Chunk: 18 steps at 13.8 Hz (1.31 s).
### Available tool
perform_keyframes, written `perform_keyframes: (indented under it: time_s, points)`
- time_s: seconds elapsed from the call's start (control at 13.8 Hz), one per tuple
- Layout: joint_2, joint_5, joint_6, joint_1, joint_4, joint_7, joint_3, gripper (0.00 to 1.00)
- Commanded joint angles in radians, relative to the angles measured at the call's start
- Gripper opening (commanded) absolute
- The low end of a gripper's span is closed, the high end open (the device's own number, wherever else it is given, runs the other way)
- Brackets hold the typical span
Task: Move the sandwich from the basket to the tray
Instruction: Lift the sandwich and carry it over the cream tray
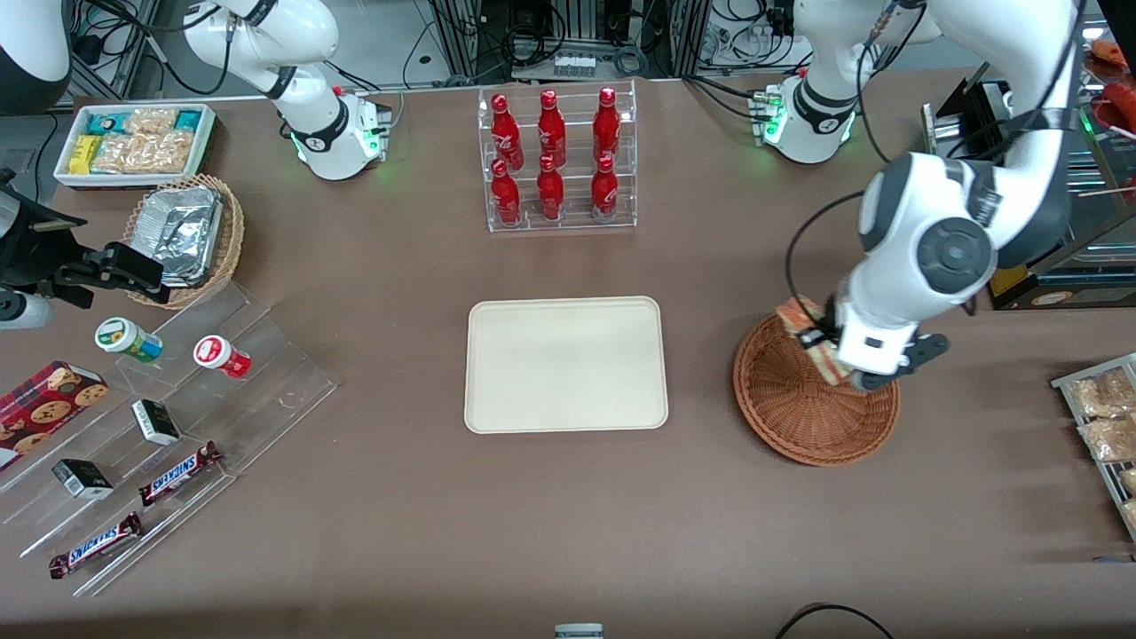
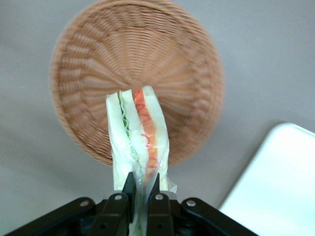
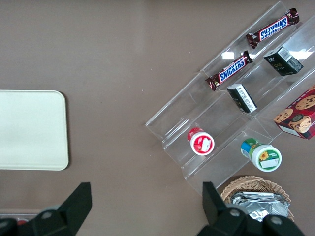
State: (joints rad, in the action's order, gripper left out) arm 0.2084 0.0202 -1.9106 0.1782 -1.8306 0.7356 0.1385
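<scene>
While the tray [image 1: 566, 365] lies bare beside the basket [image 1: 803, 417], the gripper [image 2: 141, 195] hangs above that basket, its 2 fingers [image 2: 154, 191] pinched on the wrapped sandwich [image 2: 139, 136], lifted clear of the wicker, with bottles [image 1: 555, 155] farther off.

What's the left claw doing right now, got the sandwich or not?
Left claw: shut on the sandwich, lifted clear above the basket, not yet over the tray.

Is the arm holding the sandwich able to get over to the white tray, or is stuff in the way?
Probably yes. The gripper is shut on the sandwich, lifted above the basket. The tray lies beside the basket with only bare table between them.
</scene>
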Motion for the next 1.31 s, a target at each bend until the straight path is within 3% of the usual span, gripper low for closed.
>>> perform_keyframes:
  time_s: [0.0,0.22,0.44,0.73,1.24]
  points:
    - [0.045,-0.005,0.013,0.075,0.076,0.015,0.033,0.0]
    - [0.107,-0.008,-0.042,0.203,0.14,0.021,0.036,0.0]
    - [0.25,0.001,-0.12,0.315,0.244,0.109,0.036,0.0]
    - [0.364,0.006,-0.35,0.414,0.254,0.076,0.036,0.0]
    - [0.46,0.006,-0.49,0.469,0.254,-0.01,0.036,0.0]
